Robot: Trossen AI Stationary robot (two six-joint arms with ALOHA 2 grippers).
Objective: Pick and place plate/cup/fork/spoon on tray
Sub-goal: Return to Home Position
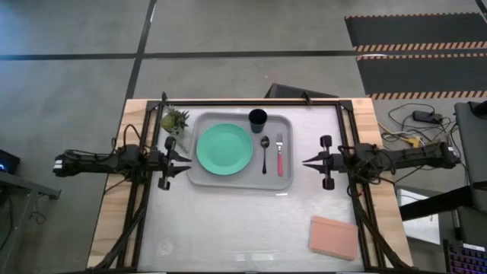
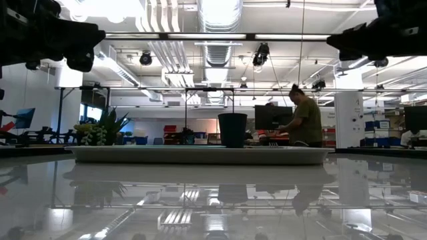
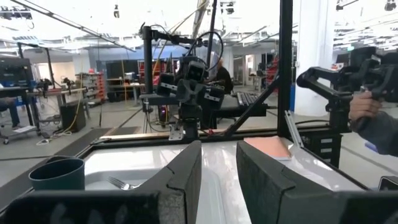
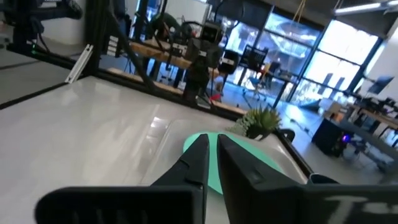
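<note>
The light-grey tray [image 1: 199, 176] lies at the table's middle, toward the far side. On it rest the mint-green plate [image 1: 224, 148] at the left, the dark cup [image 1: 258, 119] upright at the far edge, the black spoon [image 1: 265, 152] and the pink-handled fork [image 1: 279, 154] side by side at the right. My left gripper [image 1: 188, 158] hovers just left of the tray, fingers a narrow gap apart and empty. My right gripper [image 1: 306, 162] hovers just right of the tray, shut and empty. The cup [image 2: 232, 129] also shows standing on the tray [image 2: 200, 155] in the low view.
A pink rectangular pad [image 1: 333, 237] lies at the near right of the table. A small potted plant [image 1: 175, 122] stands off the tray's far left corner. Black frame bars run along the table's left, right and far edges. A person [image 2: 303, 120] stands in the room beyond.
</note>
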